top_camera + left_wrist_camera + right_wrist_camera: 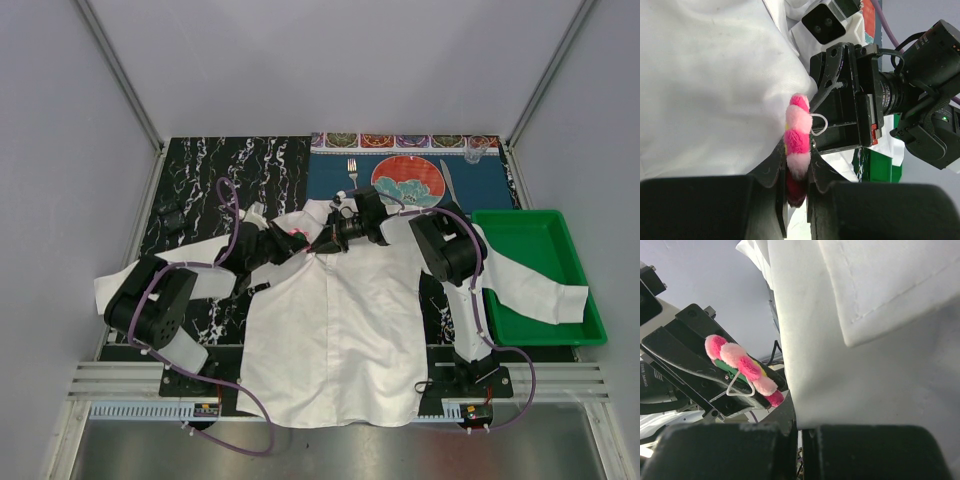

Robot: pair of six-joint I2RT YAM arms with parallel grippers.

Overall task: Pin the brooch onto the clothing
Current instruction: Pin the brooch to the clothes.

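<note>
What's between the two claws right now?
The brooch, clamped in the left claw, with the right claw pinching the shirt just past it; clearest in the left wrist view.

Green tray (545,250) at right; plate (410,175) btwn fork (352,168) & knife (446,178)

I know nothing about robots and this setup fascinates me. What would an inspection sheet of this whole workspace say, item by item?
Surface: black marbled mat on the left, blue placemat at the back.
Job's things: the clothing lies spread out, with one sleeve lying in the green tray; the brooch is close by the fabric, not yet pinned.
Clutter: plate, fork and knife on the placemat; the tray at the right.
Grippers: left gripper shut on the brooch; right gripper shut on the clothing's edge.
Cables: purple cables run along both arms.
Surroundings: plain grey walls, metal frame.
</note>
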